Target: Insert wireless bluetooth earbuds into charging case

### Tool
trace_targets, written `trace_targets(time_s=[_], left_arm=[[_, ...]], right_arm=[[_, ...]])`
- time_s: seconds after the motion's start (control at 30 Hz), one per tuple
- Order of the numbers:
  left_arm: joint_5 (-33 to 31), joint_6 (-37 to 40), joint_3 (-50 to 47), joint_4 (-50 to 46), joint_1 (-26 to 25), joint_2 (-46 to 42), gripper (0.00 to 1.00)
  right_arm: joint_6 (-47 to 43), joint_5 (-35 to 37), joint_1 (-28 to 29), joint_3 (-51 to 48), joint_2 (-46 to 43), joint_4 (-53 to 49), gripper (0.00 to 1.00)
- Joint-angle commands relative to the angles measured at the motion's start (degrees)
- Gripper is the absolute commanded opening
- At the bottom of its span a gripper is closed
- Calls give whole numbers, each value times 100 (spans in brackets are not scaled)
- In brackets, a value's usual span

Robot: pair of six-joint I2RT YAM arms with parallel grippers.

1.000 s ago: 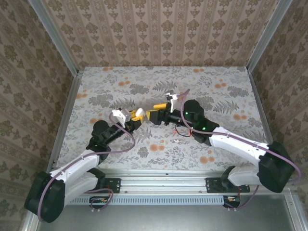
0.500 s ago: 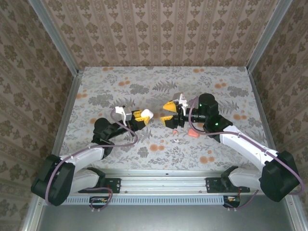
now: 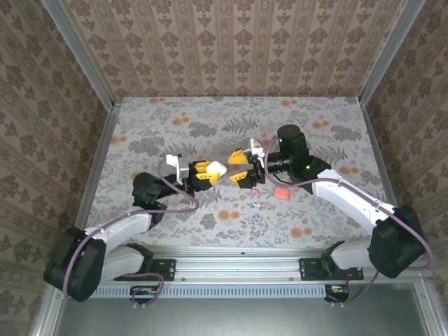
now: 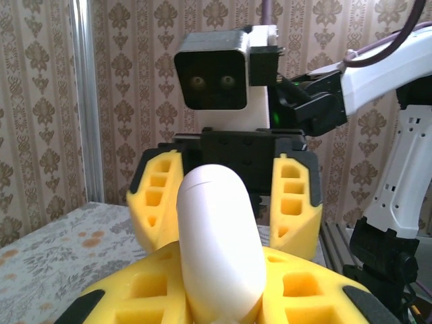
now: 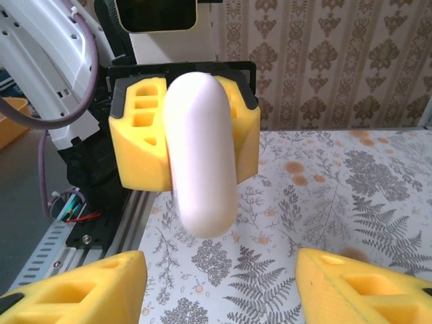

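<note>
Charging case (image 4: pixel 219 243): smooth white capsule pinched by left tool (image 3: pixel 208 170).

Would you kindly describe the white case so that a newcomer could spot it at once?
On the floral table, the two arms meet near the middle. The left gripper is shut on the white case, a smooth rounded pebble between yellow fingers. Unlike the coral-pink piece lying on the table by the right arm, it is white and held aloft.
</note>
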Motion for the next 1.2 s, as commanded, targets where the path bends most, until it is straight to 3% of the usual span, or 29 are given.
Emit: trace_targets(time_s=[0.0, 0.77, 0.93, 1.03, 1.17], left_arm=[[126, -43, 210, 275, -81, -72, 21], [79, 111, 322, 230, -312, 35, 20], [36, 146, 324, 219, -312, 58, 21], [-24, 202, 299, 139, -312, 62, 24], [-181, 545, 254, -254, -312, -44, 42]], right_arm=[[-298, -506, -12, 334, 96, -283, 60], [-995, -913, 195, 886, 283, -1108, 35], [-1064, -871, 190, 895, 283, -1186, 19], [-1183, -815, 186, 920, 283, -1344, 13], [-1389, -602, 170, 927, 253, -1670, 13]])
